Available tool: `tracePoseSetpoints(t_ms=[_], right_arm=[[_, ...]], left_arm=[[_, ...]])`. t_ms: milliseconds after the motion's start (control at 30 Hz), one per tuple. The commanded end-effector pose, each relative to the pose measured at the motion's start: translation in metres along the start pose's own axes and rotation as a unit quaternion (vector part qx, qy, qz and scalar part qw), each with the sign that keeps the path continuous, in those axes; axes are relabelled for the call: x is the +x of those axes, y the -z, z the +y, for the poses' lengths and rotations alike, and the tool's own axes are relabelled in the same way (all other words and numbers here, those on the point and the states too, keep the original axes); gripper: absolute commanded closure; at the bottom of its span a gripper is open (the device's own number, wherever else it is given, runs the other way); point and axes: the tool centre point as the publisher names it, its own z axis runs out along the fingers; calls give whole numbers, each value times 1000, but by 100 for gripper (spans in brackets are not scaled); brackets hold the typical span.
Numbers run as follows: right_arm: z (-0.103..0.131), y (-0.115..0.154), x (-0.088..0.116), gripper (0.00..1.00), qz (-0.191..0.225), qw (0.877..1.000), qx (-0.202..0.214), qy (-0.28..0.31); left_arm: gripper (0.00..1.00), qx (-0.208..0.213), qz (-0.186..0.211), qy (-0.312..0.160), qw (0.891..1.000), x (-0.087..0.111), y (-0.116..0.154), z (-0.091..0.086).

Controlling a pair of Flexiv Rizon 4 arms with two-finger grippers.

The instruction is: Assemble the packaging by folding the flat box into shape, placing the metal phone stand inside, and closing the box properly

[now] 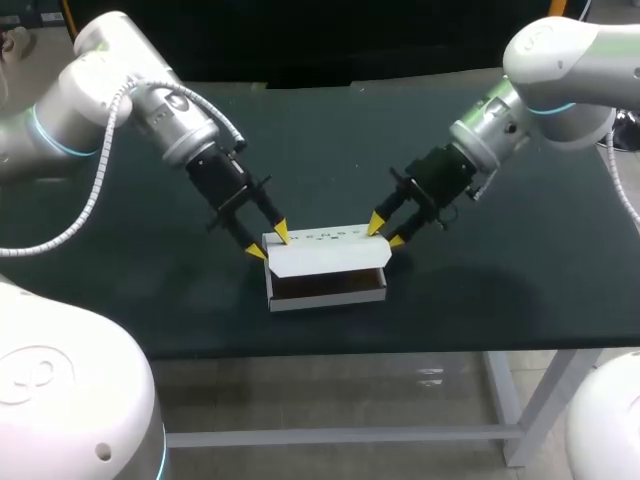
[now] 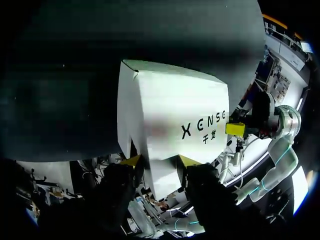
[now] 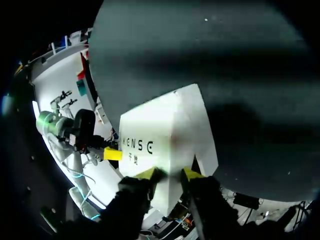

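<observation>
Both arms angle inward and down, left gripper [image 1: 270, 242] and right gripper [image 1: 386, 231] apparently pinching the box [image 1: 320, 258] ends.

You get soft, even light from above in the head view. The dark table [image 1: 520, 290] takes it without glare, while the white box [image 1: 325, 258] runs bright, its raised flap nearly washed out and its inside lost in shadow. In the left wrist view the box's broad face glows, with a dull smudge of shade at its middle. The left gripper [image 2: 160, 161] is almost a silhouette, with only its yellow tips lit. In the right wrist view the right gripper [image 3: 171, 173] is just as dark, the box glares ahead of it, and a heavy shadow lies on the table beside the box. Both wrist views bend edges strongly toward their rims, and soft dark bands cross the table.
</observation>
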Motion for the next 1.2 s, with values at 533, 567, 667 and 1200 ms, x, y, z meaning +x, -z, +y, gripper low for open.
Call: tracePoseSetpoints(t_ms=[533, 567, 667, 1200], right_arm=[[3, 2, 9, 64, -1, 1000, 12, -7], [3, 3, 9, 64, 0, 1000, 12, -7], [4, 3, 10, 65, 0, 1000, 14, -9], [4, 2, 13, 65, 0, 1000, 20, -16]], left_arm=[[55, -19, -5, 10, 1000, 7, 0, -4], [55, -19, -5, 11, 1000, 7, 1, -4], [56, -23, -5, 13, 1000, 8, 2, -4], [56, -39, -7, 26, 999, 8, 4, -6]])
